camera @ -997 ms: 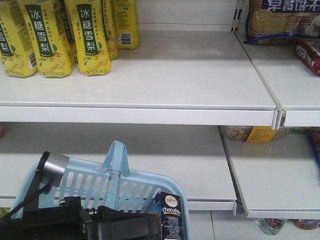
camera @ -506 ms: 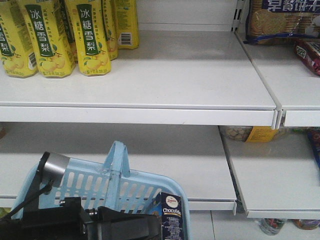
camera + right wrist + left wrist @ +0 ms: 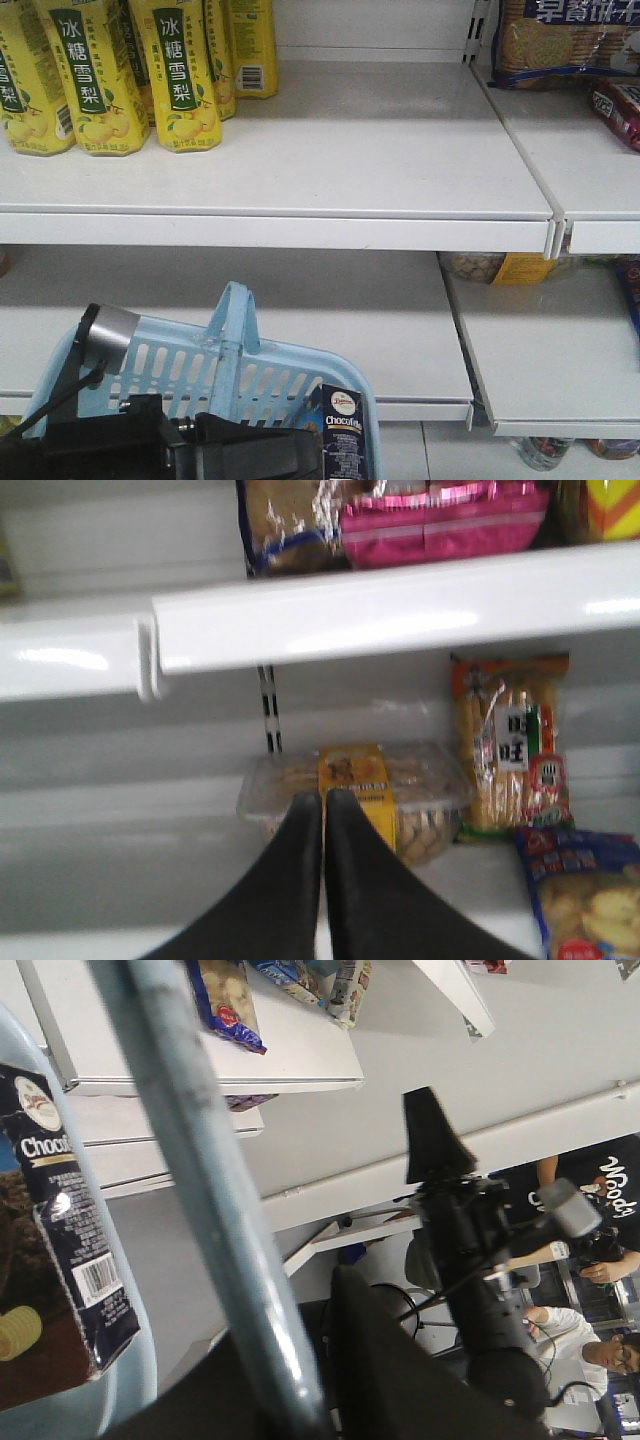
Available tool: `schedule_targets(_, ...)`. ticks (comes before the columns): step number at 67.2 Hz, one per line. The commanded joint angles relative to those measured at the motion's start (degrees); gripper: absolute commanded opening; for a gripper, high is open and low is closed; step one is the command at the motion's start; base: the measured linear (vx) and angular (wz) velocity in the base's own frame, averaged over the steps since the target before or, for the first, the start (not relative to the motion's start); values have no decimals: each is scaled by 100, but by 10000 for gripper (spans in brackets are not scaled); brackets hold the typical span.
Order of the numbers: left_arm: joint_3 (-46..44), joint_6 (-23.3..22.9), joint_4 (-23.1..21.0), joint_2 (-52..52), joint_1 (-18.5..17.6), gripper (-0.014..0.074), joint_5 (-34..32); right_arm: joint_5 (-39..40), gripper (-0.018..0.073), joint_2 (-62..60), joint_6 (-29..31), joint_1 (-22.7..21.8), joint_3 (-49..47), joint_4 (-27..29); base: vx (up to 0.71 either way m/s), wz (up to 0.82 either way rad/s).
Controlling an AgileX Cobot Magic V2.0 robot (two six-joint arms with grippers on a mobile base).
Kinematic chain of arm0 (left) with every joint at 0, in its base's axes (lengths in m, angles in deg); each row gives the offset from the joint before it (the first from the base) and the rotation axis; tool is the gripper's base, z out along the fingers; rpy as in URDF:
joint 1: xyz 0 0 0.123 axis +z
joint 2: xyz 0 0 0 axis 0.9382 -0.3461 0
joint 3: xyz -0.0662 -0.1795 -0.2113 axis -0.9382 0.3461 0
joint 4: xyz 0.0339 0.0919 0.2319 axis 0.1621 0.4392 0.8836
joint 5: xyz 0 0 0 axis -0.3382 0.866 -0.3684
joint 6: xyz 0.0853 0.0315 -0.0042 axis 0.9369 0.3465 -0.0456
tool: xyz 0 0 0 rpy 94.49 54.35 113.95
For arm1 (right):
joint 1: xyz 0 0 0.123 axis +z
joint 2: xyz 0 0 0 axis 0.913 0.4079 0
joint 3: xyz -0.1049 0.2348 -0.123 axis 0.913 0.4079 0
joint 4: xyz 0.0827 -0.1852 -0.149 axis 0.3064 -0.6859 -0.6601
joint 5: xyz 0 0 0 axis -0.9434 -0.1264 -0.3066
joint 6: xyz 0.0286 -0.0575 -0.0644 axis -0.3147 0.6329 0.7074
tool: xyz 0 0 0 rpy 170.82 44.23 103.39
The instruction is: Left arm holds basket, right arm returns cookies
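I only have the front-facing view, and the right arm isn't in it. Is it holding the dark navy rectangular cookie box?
Observer: No. In the right wrist view the right arm's black fingers are pressed together, empty.
Operator: What are they facing?
Observer: A clear plastic tub with an orange label, on the lower white shelf.
Operator: And the left grip?
Observer: The left wrist view shows a bar of the light blue plastic basket running down between the left arm's black fingers.
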Motion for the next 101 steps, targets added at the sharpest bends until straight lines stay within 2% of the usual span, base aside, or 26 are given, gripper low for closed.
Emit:
schedule_targets(1,-195,85,-400,106,-19,-6,207,-190,-2,427,49,-32,-981,-190,0,0)
schedule_targets(13,-195,85,-400,106,-19,-6,207,-1493,-2,1514,49,-32,-2446,-1053,0,0)
schedule_targets(18,-195,85,-400,106,-19,-6,207,-1892,-2,1890,53,-32,-2786,-1237,0,0)
schedule_targets(27,-195,85,-400,106,-19,-6,207,-1992,10,2159,47,-32,-2967,-1329,0,0)
schedule_targets(32,-195,85,-400,106,-19,-6,207,-1977,53,2159,11,-32,-2962,-1253,0,0)
schedule_targets(38,-195,85,-400,106,-19,-6,207,-1988,167,2159,-172,-32,-2962,-1170,0,0)
schedule_targets(45,-195,85,-400,106,-19,-6,207,-1988,380,2159,-435,-32,-2962,-1152,0,0)
schedule_targets(48,-195,85,-400,106,-19,-6,207,-1988,503,2159,-447,-32,-2962,-1152,0,0)
schedule_targets(55,-195,85,-400,106,-19,-6,207,-1988,685,2159,-423,-32,-2962,-1162,0,0)
schedule_targets(58,-195,85,-400,106,-19,-6,207,-1979,732,2159,-417,-32,-2962,-1179,0,0)
schedule_targets(65,-195,85,-400,106,-19,-6,207,-1868,727,2159,-423,-32,-2962,-1124,0,0)
schedule_targets(70,-195,85,-400,106,-19,-6,207,-1837,719,2168,-423,-32,-2962,-927,0,0)
schedule_targets(77,-195,85,-400,106,-19,-6,207,-2069,693,2458,-314,-32,-3041,-329,0,0)
schedule_targets(84,-195,85,-400,106,-19,-6,207,-2735,663,3100,410,5,-3379,605,0,0)
schedule_targets(91,-195,85,-400,106,-19,-6,207,-3238,640,3786,1319,390,-3816,1651,0,0)
schedule_targets(95,-195,85,-400,106,-19,-6,207,-3625,631,4208,1594,647,-4101,2079,0,0)
schedule_targets(101,-195,85,-400,106,-19,-6,207,-4235,622,4771,1634,1021,-4387,2429,0,0)
